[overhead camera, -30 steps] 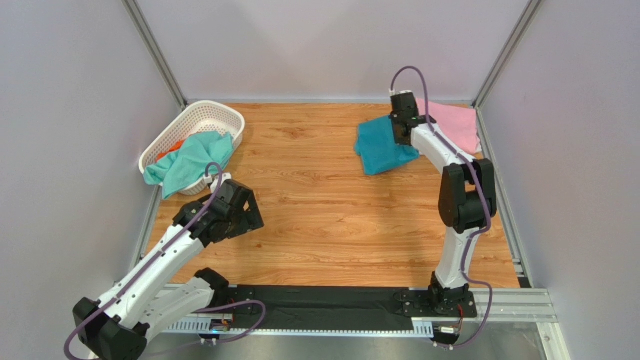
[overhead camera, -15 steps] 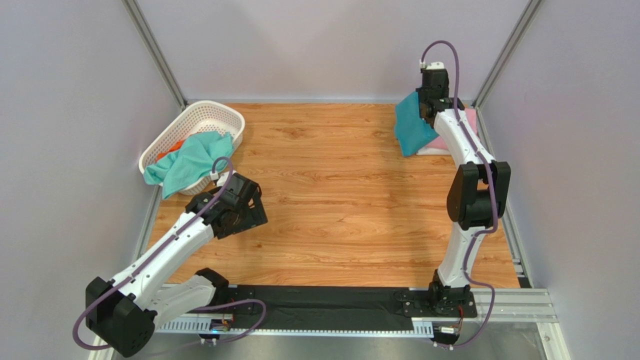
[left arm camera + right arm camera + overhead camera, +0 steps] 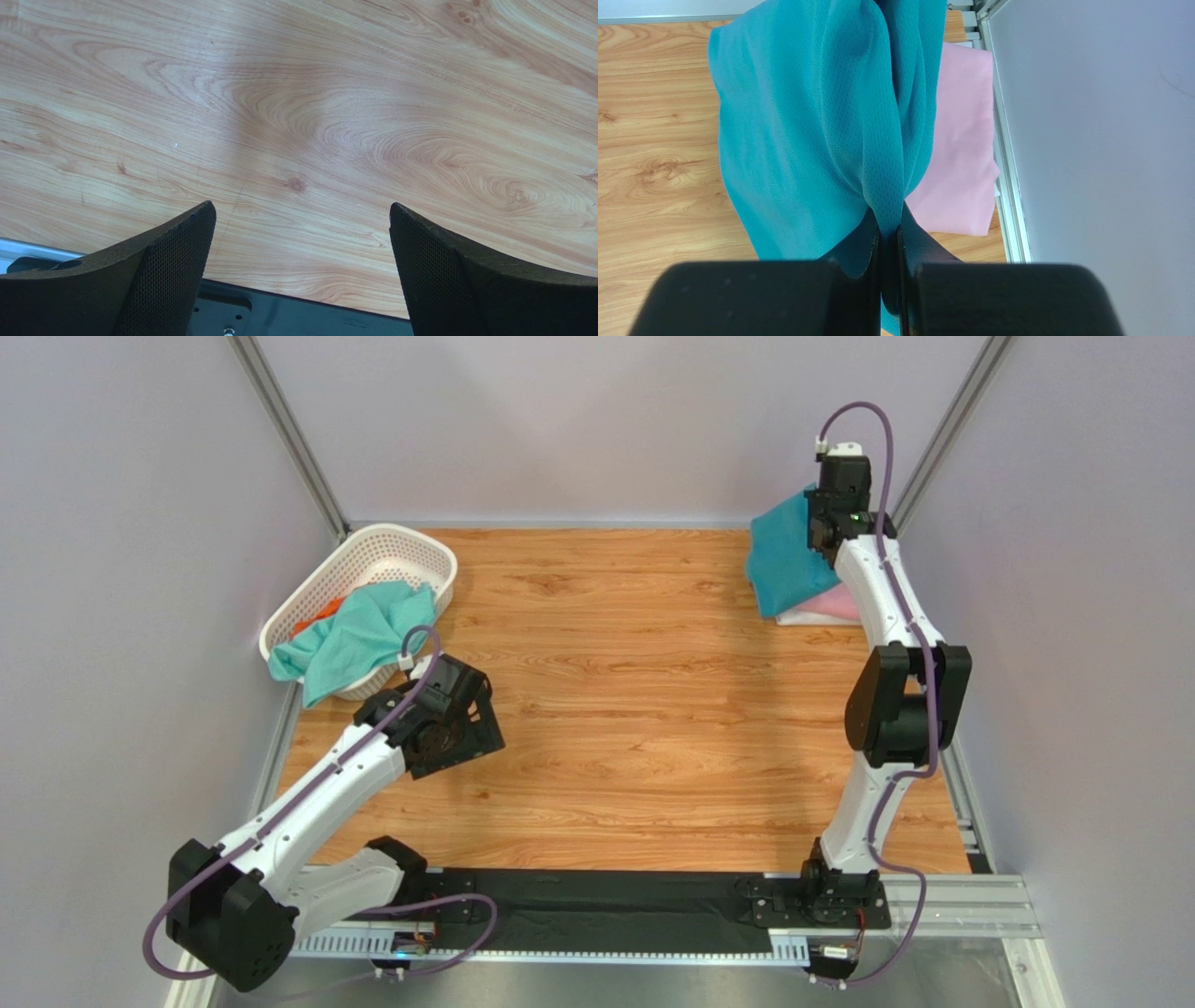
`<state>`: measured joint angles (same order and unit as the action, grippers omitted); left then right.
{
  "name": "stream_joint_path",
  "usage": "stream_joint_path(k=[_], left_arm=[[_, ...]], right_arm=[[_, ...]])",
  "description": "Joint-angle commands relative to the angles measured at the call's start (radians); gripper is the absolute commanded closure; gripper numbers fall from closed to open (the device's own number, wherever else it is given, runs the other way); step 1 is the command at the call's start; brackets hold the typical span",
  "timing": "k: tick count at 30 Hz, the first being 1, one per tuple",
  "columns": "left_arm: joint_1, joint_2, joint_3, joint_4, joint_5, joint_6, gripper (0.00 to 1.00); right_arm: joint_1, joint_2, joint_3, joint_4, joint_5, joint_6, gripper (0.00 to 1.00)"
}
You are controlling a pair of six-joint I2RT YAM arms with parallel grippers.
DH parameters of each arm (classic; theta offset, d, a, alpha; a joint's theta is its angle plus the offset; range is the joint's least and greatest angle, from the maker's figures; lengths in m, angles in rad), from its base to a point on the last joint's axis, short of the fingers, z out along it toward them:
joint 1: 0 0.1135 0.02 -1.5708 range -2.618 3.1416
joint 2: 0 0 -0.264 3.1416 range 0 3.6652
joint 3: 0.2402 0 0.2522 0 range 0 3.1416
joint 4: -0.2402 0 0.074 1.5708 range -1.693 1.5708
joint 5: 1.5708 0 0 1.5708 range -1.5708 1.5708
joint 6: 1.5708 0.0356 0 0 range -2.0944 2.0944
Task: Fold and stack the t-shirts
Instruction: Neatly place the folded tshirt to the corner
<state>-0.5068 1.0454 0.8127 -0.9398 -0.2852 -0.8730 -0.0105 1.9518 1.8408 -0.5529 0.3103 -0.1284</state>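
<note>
The right claw (image 3: 889, 234) is clamped on a bunched fold of the teal shirt (image 3: 808, 133), which hangs over the pink shirt (image 3: 959, 161) in the far right corner. Lower it squarely, edges matched (the wall (image 3: 1102, 140) sits close on the right). The left claw (image 3: 300, 217), jaws apart, hovers over open counter (image 3: 316, 105) at the near left.

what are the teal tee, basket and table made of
Teal tee: looks like a matte knit with tiny mesh holes, probably synthetic; it drapes softly.
Basket: white lattice, likely moulded plastic.
Table: wood-grain top, possibly laminate.
</note>
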Motion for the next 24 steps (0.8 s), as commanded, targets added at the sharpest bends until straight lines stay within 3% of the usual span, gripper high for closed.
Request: stream_joint_path(k=[1, 9, 16, 22, 24], left_arm=[[0.007, 0.015, 0.043, 0.03, 0.017, 0.009, 0.0], [0.008, 0.045, 0.046, 0.045, 0.04, 0.011, 0.0], [0.008, 0.048, 0.049, 0.044, 0.044, 0.014, 0.0], [0.008, 0.047, 0.054, 0.044, 0.046, 0.009, 0.0], [0.008, 0.05, 0.059, 0.044, 0.047, 0.011, 0.0]], right_arm=[[-0.043, -0.079, 0.052, 0.01, -0.023, 0.01, 1.0], [-0.131, 0.067, 0.041, 0.048, -0.209, 0.084, 1.0], [-0.19, 0.162, 0.063, 0.053, -0.215, 0.177, 0.98], [-0.25, 0.199, 0.08, 0.047, -0.186, 0.229, 0.88], [-0.273, 0.211, 0.096, 0.018, -0.188, 0.246, 0.77]])
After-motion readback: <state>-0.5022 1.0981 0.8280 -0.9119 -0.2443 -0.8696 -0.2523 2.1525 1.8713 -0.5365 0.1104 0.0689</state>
